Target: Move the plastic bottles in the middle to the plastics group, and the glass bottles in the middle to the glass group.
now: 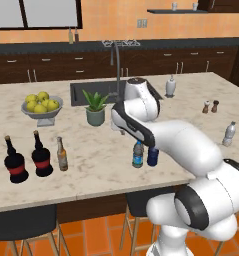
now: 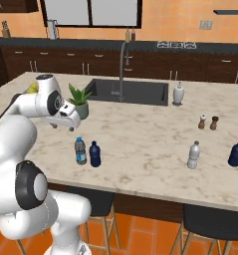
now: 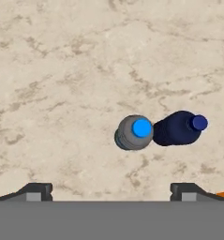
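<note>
Hand view: gripper (image 3: pixel 111 190) spread wide, holding nothing, above two bottles.
Clear bottle (image 3: pixel 134 133) sits just ahead, close to the dark blue bottle (image 3: pixel 178 128) beside it; centre over one cap, descend straight.

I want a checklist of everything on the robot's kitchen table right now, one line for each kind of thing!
Surface: marble island counter with a sink set in it.
Job's things: clear bottle with blue label and dark blue bottle standing side by side mid-counter; amber bottle already standing beside the two black bottles; pale plastic bottle and another dark blue bottle at the right.
Clutter: lemon bowl, potted plant, soap dispenser, salt and pepper shakers.
Grippers: gripper open, holding nothing, above the two middle bottles.
Cables: nothing seen.
Surroundings: dark cabinets, orange wall, stools below the counter.
</note>
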Motion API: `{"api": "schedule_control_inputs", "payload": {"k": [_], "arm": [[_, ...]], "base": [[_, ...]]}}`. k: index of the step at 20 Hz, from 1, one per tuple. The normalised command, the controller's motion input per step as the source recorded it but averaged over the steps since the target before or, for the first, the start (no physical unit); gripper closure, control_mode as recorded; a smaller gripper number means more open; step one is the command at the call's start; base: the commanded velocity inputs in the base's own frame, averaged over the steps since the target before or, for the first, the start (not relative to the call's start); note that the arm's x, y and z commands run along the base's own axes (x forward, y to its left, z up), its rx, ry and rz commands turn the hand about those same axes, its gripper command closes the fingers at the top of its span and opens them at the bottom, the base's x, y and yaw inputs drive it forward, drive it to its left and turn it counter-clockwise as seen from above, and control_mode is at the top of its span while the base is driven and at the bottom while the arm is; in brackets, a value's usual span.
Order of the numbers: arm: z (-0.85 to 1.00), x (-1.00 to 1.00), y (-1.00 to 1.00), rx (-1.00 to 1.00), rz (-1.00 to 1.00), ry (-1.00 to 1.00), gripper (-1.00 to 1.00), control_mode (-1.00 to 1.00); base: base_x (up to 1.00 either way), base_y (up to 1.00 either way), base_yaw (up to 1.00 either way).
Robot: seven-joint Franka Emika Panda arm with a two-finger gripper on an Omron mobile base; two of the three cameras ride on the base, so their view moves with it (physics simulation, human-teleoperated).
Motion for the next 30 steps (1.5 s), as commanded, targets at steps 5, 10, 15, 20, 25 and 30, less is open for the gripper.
{"api": "schedule_control_inputs", "payload": {"k": [5,10,15,20,25,30], "arm": [[-0.04,0.00,-0.66,0.03,-0.03,0.00,-1.00,-1.00],[-0.21,0.07,-0.31,0.03,0.07,-0.01,-1.00,-1.00],[-0.21,0.19,0.09,0.00,0.18,-0.02,-1.00,-1.00],[-0.01,0.32,0.05,-0.01,0.20,0.06,-1.00,-1.00],[0.00,0.01,0.00,-0.10,0.06,0.17,-1.00,-1.00],[-0.19,0.06,0.00,-0.04,0.03,0.09,-1.00,-1.00]], "base": [[0.00,0.00,0.00],[0.00,0.00,0.00],[0.00,0.00,0.00],[0.00,0.00,0.00],[0.00,0.00,0.00],[0.00,0.00,0.00]]}}
